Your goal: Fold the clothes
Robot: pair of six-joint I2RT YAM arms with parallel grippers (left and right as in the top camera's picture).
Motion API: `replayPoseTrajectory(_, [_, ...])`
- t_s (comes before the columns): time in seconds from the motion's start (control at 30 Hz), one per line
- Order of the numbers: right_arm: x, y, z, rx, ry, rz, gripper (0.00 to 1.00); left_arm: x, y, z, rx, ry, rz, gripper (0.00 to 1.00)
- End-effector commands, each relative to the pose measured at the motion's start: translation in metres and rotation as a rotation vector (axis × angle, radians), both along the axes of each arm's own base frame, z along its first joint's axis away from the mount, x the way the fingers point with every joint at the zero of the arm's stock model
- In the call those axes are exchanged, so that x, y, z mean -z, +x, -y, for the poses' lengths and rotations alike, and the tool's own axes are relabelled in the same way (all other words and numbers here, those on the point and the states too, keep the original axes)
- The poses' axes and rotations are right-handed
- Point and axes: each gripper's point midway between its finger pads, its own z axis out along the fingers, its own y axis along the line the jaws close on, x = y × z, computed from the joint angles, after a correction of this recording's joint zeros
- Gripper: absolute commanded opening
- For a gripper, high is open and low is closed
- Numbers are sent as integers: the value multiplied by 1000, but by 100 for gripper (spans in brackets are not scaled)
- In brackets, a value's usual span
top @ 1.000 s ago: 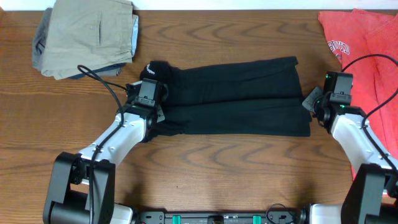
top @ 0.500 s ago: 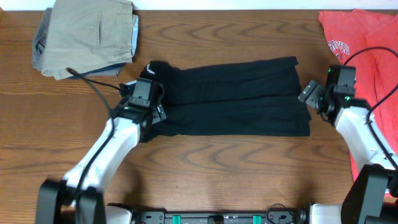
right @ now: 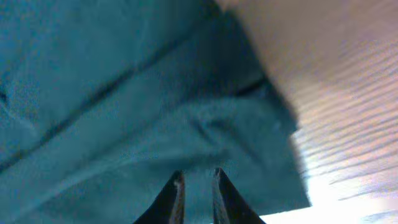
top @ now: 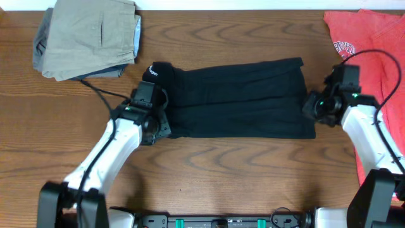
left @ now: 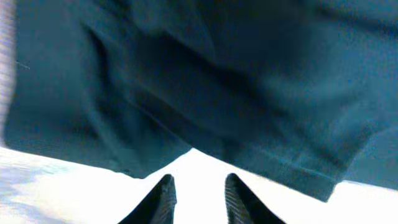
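Overhead: soft black collared shirt [top: 240,98] stretches lengthwise between the arms; left fingers [left: 166,194] narrowly parted, empty; right fingers [right: 177,194] near-closed over it, hold unclear.

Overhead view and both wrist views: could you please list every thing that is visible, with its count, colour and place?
Black short-sleeved collared shirt of soft fabric: one, black, folded into a long band at the table's middle.
Khaki-grey folded trousers: one, khaki-grey, far left corner.
Red-orange T-shirt with white print: one, red-orange, far right edge, partly out of view.
Brown wooden table: one, brown, under everything.
Black cables: two, black, one looping from each arm.
Left gripper: one, black fingers, at the shirt's left end, fingers apart over bare table.
Right gripper: one, black fingers, at the shirt's right end, over fabric; grip unclear.
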Motion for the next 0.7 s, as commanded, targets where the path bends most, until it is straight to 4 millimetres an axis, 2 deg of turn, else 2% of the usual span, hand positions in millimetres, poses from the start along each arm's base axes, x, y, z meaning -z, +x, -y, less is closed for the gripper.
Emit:
replayPoseTrajectory(0.0, [17, -13, -16, -36, 43, -36, 13, 13, -9, 9, 19, -51, -79, 27])
replayPoseTrajectory(0.13, [28, -19, -17, 22, 63, -49, 7, 21, -12, 8, 2, -42, -114, 26])
replayPoseTrajectory(0.27, [37, -23, -19, 40, 71, -53, 5, 22, -11, 5, -3, -26, -112, 26])
replayPoseTrajectory(0.47, [42, -25, -20, 41, 72, -49, 4, 23, -6, -19, -58, 47, -95, 26])
replayPoseTrajectory(0.67, [42, -25, -22, 47, 76, -49, 5, 26, -5, -29, -92, 35, -105, 26])
